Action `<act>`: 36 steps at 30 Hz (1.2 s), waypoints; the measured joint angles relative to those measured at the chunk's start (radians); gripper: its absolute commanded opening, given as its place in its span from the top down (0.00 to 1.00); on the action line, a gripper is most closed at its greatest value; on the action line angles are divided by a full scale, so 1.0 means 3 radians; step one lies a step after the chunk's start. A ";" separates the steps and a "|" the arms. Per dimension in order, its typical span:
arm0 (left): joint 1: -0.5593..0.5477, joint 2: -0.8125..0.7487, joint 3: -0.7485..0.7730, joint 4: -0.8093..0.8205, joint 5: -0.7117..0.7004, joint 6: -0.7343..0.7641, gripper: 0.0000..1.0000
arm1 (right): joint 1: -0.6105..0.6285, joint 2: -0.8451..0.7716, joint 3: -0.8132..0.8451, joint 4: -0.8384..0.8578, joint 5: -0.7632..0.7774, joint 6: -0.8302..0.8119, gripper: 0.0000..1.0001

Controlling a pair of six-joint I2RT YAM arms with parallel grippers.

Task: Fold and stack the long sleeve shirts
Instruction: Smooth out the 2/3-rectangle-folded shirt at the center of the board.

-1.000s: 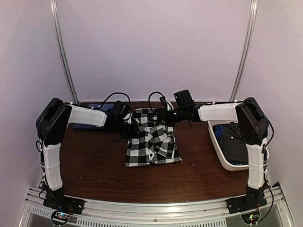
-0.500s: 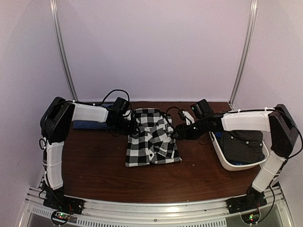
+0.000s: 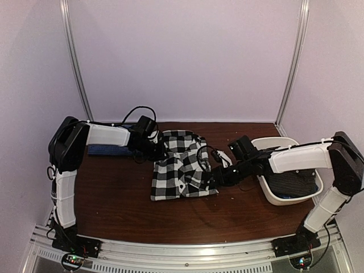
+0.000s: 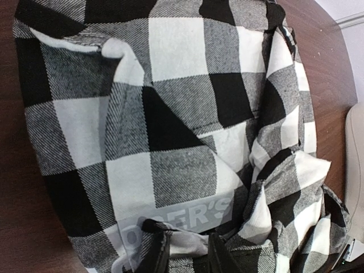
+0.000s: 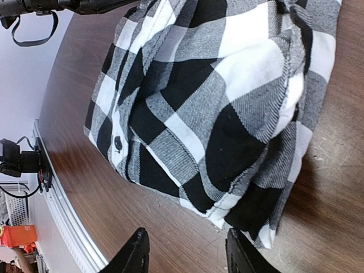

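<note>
At the left of the frame, I am seeing a folded dark blue cloth shirt (image 3: 103, 150). Next, the left gripper (image 4: 185, 257) is pinching the collar edge of the centre black-and-white checked shirt (image 3: 182, 170). The right gripper (image 5: 189, 250) is hovering part-open and empty by the shirt's right edge. Far right, a white oval plastic basket (image 3: 273, 140) is holding a dark charcoal shirt (image 3: 293, 183).

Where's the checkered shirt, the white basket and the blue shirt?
checked shirt (image 3: 182, 173): top view, middle of its folded front.
white basket (image 3: 282, 200): top view, on its near wall.
blue shirt (image 3: 105, 150): top view, on its visible folded edge.
</note>
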 measured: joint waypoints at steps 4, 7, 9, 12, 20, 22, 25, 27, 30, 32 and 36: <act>0.0000 0.0000 0.0000 0.0000 0.0006 0.0003 0.76 | 0.0022 0.0113 -0.0005 0.0173 -0.0046 0.0075 0.56; 0.0000 0.0000 0.0000 -0.0001 0.0013 0.0004 0.76 | 0.0023 0.0231 -0.0005 0.0284 -0.0074 0.0132 0.57; 0.0000 0.0000 0.0000 -0.0001 0.0013 0.0008 0.76 | 0.0023 0.0318 -0.0006 0.0334 -0.0074 0.0156 0.57; 0.0000 0.0000 0.0000 -0.0001 0.0013 0.0015 0.76 | 0.0023 0.0385 -0.0022 0.0366 -0.0070 0.0198 0.56; 0.0000 0.0000 0.0022 -0.0009 0.0015 0.0025 0.76 | 0.0023 0.0415 -0.0024 0.0409 -0.0042 0.0247 0.58; 0.0000 0.0000 0.0047 -0.0011 0.0019 0.0027 0.76 | 0.0023 0.0418 -0.0024 0.0440 -0.0043 0.0258 0.65; 0.0000 0.0000 0.0058 -0.0014 0.0023 0.0028 0.76 | 0.0023 0.0430 -0.0008 0.0477 -0.0042 0.0285 0.80; 0.0000 0.0000 0.0058 -0.0017 0.0024 0.0033 0.76 | 0.0023 0.0440 0.0028 0.0487 -0.0043 0.0300 0.89; 0.0000 0.0000 0.0065 -0.0028 0.0034 0.0050 0.76 | 0.0023 0.0482 0.0182 0.0490 -0.0050 0.0343 0.94; 0.0000 0.0000 0.0075 -0.0036 0.0041 0.0060 0.76 | 0.0023 0.0548 0.0361 0.0500 -0.0057 0.0350 0.95; 0.0000 0.0000 0.0108 -0.0061 0.0047 0.0083 0.76 | 0.0017 0.0722 0.0752 0.0549 -0.0062 0.0356 0.95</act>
